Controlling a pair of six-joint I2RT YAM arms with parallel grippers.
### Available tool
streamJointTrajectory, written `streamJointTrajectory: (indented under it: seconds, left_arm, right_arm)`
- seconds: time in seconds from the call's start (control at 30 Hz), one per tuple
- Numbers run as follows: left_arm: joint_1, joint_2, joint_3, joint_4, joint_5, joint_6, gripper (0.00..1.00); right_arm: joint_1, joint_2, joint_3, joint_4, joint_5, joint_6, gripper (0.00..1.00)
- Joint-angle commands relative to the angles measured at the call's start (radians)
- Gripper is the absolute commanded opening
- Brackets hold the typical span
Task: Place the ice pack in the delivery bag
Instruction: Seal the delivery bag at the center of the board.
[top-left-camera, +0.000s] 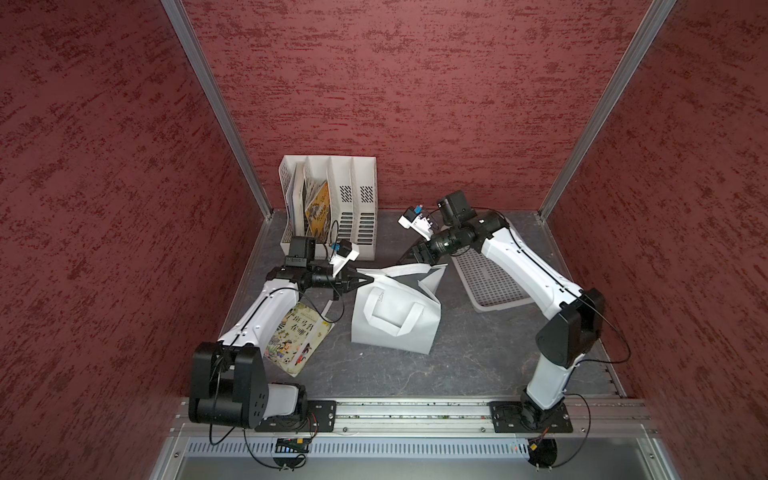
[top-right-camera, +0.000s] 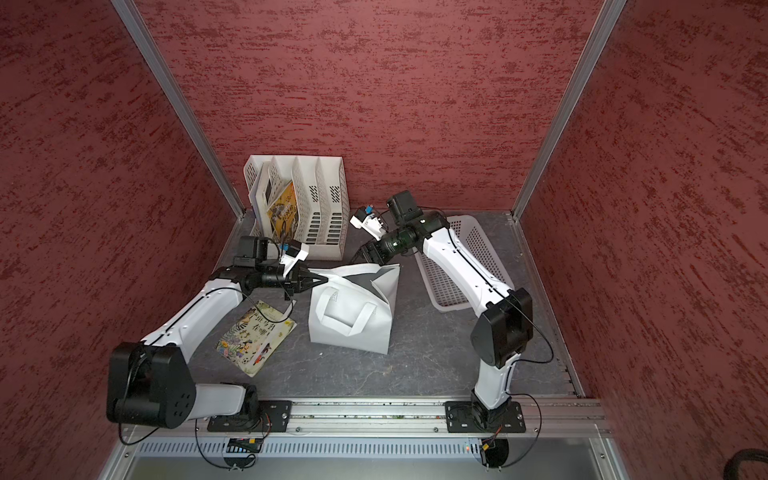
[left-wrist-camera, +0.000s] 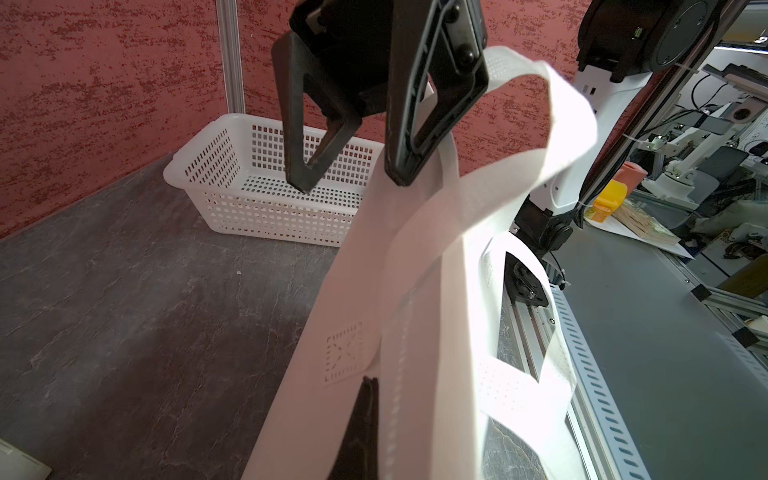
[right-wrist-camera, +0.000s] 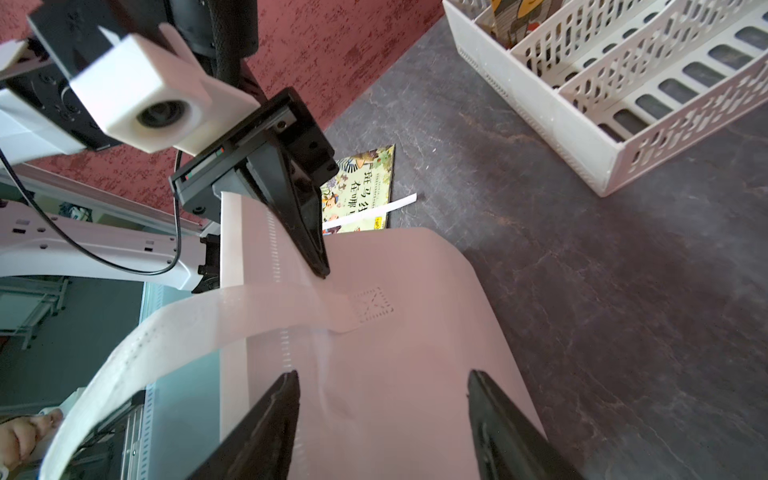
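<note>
The white delivery bag stands mid-table, its top pulled partly open and grey lining showing. My left gripper is shut on the bag's near rim beside a stitched handle patch. My right gripper hovers at the bag's far rim, its fingers spread open over the white fabric, gripping nothing. One loop handle curls up between the arms. The ice pack is out of view.
A white perforated basket lies right of the bag, under my right arm. A white slotted file rack with books stands at the back left. A picture book lies under my left arm.
</note>
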Motion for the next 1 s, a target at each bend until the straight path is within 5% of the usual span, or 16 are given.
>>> streamJointTrajectory:
  seconds: [0.0, 0.27, 0.67, 0.97]
  left_arm:
    - [-0.003, -0.018, 0.019, -0.017, -0.003, 0.007, 0.0]
    - [-0.003, -0.032, 0.013, -0.019, -0.012, 0.007, 0.0]
    - [-0.003, -0.055, 0.008, -0.029, -0.012, 0.006, 0.0]
    - [-0.002, -0.083, -0.012, -0.034, -0.015, 0.005, 0.0]
  right_arm:
    - [0.029, 0.003, 0.022, -0.059, -0.023, -0.037, 0.66]
    - [0.081, 0.015, 0.023, -0.096, -0.027, -0.043, 0.63]
    - [0.144, 0.073, 0.054, -0.167, 0.121, -0.044, 0.68]
    - [0.161, 0.103, 0.089, -0.188, 0.203, -0.034, 0.63]
